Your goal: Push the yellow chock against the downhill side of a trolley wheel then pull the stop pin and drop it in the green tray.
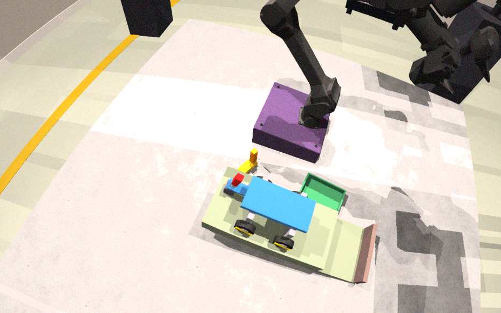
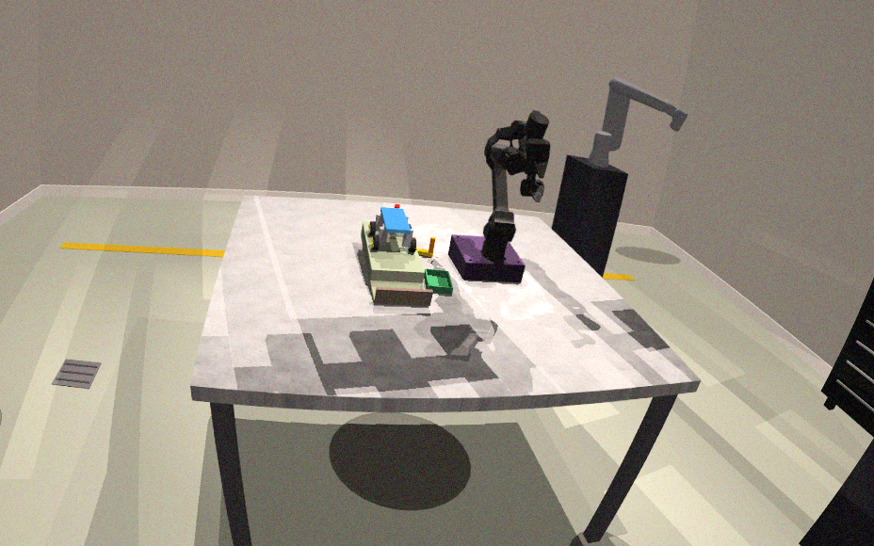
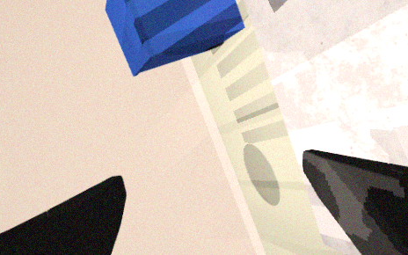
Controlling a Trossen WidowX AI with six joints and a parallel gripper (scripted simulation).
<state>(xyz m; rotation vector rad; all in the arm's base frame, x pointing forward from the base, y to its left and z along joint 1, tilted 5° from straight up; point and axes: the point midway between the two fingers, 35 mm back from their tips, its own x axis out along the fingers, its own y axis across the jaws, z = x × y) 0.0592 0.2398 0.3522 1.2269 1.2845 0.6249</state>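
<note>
The trolley [image 1: 279,204] [image 2: 396,220], with a blue top and dark wheels, stands on the pale green ramp [image 1: 215,210] [image 2: 396,271]. The stop pin's red head [image 1: 238,179] [image 2: 396,206] stands at its uphill end. The chock [image 1: 248,167] [image 2: 425,252] is on the table beside the ramp's uphill part, on the robot's side, orange handle [image 1: 254,156] [image 2: 431,245] upright; its black base cannot be made out. The green tray [image 1: 324,192] [image 2: 438,280] is empty beside the ramp's lower part. My gripper [image 1: 467,82] [image 3: 214,172] is open and empty, raised high, away from all of these.
The arm stands on a purple base block [image 1: 283,101] [image 2: 488,271] near the chock and tray. A brownish end board [image 1: 365,254] [image 2: 403,297] closes the ramp's downhill end. A grey arm on a black pedestal [image 2: 590,216] stands beyond the table. The wrist view shows a blue object [image 3: 180,26].
</note>
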